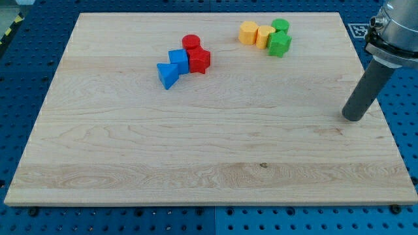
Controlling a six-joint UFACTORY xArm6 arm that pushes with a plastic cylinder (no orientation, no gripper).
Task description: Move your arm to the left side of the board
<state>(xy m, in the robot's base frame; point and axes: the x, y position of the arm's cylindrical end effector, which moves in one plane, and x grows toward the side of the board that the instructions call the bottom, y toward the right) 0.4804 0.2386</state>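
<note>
Camera view has your rod coming down from the view's top right corner, and my tip (354, 118) sits at the right edge of the wooden board (196, 156), roughly at mid height. You have no hand on this arm, only the dark rod, so nothing opens, closes or grips. The board's left side, where the task points, lies far across the board from my tip, toward the view's left.

Look up the board and you see two clusters, both well apart from my tip. Toward the view's top centre-left, a red cylinder (191, 42) stands at the back, a red block (200, 61) whose exact shape you cannot make out sits just below it, a blue cube (178, 60) is pressed against that red block's left, and a blue triangular block (166, 75) sits just beside the cube, lower left. Further right, near the view's top, an orange-yellow block (248, 32) leads the row, a yellow block (264, 36) touches it, and two green pieces close it off: a green cylinder (281, 26) behind and a green block (279, 44) in front. The board rests on a blue pegboard bench (26, 65).
</note>
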